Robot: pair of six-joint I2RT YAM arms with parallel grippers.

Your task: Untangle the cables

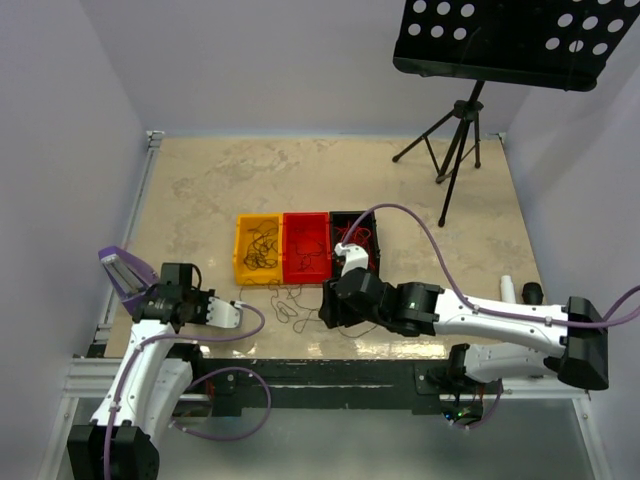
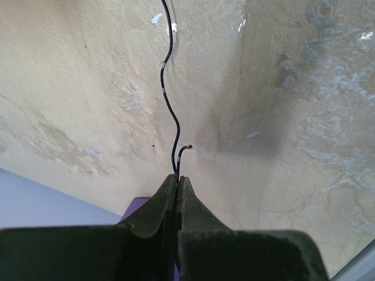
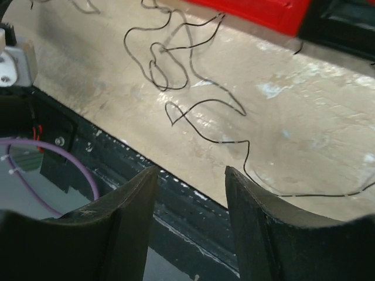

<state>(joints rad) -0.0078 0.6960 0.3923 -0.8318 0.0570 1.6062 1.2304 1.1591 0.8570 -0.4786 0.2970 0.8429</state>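
Thin black cables [image 1: 290, 302] lie loosely tangled on the table in front of three small bins. My left gripper [image 1: 236, 314] is shut on the end of one black cable [image 2: 167, 99], which curls away from the fingertips [image 2: 177, 175] across the table. My right gripper [image 1: 325, 308] hovers low over the table's near edge, open, with nothing between its fingers [image 3: 191, 171]. A black cable [image 3: 231, 142] runs just beyond its fingertips, and a looped tangle [image 3: 170, 88] lies farther off. More cables fill the bins.
A yellow bin [image 1: 240, 262], a red bin [image 1: 304, 275] and a black bin [image 1: 374, 232] stand side by side mid-table. A black music stand [image 1: 455, 140] stands at the back right. A dark rail [image 3: 117, 158] borders the near table edge.
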